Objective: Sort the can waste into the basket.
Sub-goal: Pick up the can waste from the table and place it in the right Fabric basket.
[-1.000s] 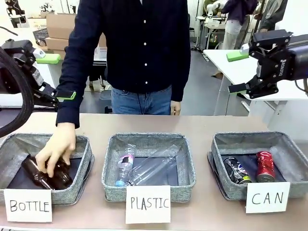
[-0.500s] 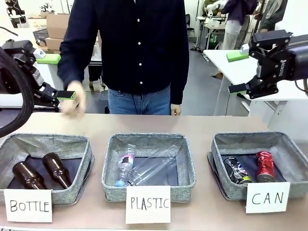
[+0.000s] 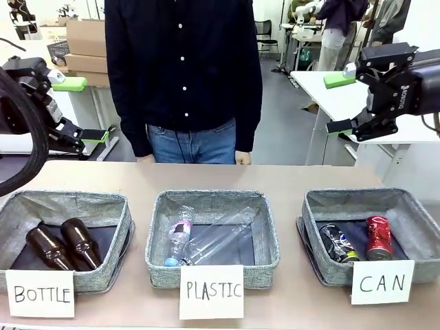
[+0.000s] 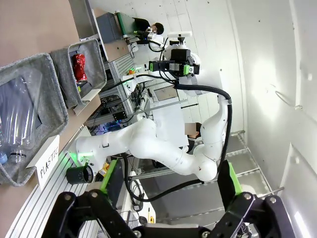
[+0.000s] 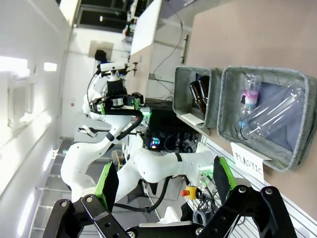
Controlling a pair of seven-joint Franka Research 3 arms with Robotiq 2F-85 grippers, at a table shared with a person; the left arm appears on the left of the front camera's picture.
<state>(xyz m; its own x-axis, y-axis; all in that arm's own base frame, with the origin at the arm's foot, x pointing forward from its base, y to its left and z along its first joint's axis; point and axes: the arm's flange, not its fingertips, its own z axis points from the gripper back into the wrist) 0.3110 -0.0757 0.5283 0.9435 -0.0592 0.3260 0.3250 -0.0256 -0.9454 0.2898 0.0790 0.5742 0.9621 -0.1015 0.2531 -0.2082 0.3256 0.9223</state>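
both cans (image 3: 357,242) in can basket (image 3: 412,213), partly hidden; both arms' fingers (image 3: 77,84) apart, empty.

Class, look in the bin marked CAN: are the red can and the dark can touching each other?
Apart. The front view shows a strip of dark lining between the red can and the dark can inside the bin.

Two cans (image 3: 357,242) side by side in right-hand basket (image 3: 323,201)
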